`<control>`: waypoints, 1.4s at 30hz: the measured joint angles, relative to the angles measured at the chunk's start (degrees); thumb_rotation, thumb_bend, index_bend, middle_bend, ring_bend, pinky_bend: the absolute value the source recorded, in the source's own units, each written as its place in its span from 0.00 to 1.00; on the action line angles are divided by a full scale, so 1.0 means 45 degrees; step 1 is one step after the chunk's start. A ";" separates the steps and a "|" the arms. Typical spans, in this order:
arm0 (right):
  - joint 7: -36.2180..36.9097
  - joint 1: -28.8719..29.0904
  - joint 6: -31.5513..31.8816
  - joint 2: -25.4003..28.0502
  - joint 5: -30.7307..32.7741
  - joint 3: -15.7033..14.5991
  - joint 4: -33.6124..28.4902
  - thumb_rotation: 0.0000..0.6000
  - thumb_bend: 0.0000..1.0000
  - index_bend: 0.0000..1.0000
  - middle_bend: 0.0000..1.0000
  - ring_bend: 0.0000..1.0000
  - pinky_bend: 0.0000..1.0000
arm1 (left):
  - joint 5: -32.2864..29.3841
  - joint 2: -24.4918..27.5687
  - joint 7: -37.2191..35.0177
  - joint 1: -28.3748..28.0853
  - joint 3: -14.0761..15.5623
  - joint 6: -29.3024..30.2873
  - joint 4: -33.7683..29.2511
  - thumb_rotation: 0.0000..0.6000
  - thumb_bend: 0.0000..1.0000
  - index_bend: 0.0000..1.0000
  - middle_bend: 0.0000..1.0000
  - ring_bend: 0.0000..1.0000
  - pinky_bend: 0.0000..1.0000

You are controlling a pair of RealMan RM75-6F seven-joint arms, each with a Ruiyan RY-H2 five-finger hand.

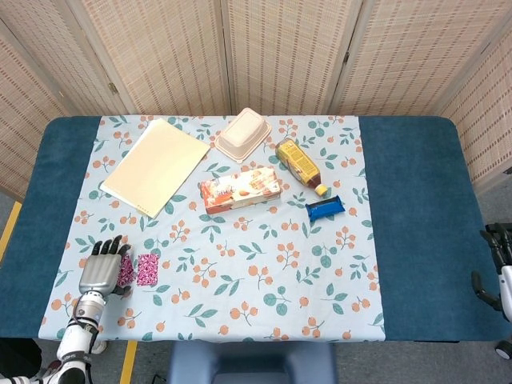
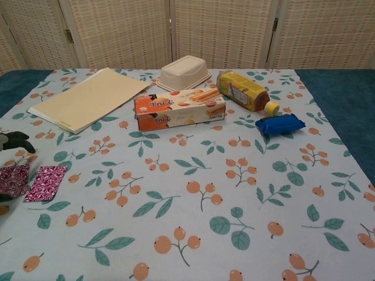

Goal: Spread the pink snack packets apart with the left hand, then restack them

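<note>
A: Looking at the left hand [image 1: 102,268] now. Lying open, fingers [image 2: 14,140] spread and pointing away from the robot, gripping nothing.

B: And touching anything?

A: Covering the edge of one packet [image 2: 13,179] from above in the head view. Pressing on it or only hovering over it, hard to tell. Lying just to the right of the hand, the other packet [image 1: 147,269], side by side with the first and apart from it, with a narrow strip of cloth [image 1: 240,272] showing between.

B: So probably finishing the spreading and coming to the restacking. Handling how, judging from the look?

A: Seeming very light, thin and flat, with a white-swirled magenta skin. So likely sliding easily on the cloth, bending under a hard press, and slipping away from smooth fingertips.

B: Taking hold where, then?

A: Lying too flat for a grasp from the top. Better pressing lightly on the middle with a fingertip and dragging it sideways onto the other. Or pinching a short edge between thumb and finger, after lifting that edge a little.

B: And the right hand [image 1: 498,256]?

A: Hanging off the right edge of the table, well apart from both. Mostly open, holding nothing.
</note>
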 measured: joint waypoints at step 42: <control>0.0477 -0.0144 -0.0074 -0.0126 0.0160 -0.0011 0.0462 1.00 0.50 0.10 0.00 0.00 0.00 | -0.0999 -0.1181 0.1146 -0.0905 -0.0108 -0.0296 0.0596 1.00 0.23 0.25 0.00 0.00 0.00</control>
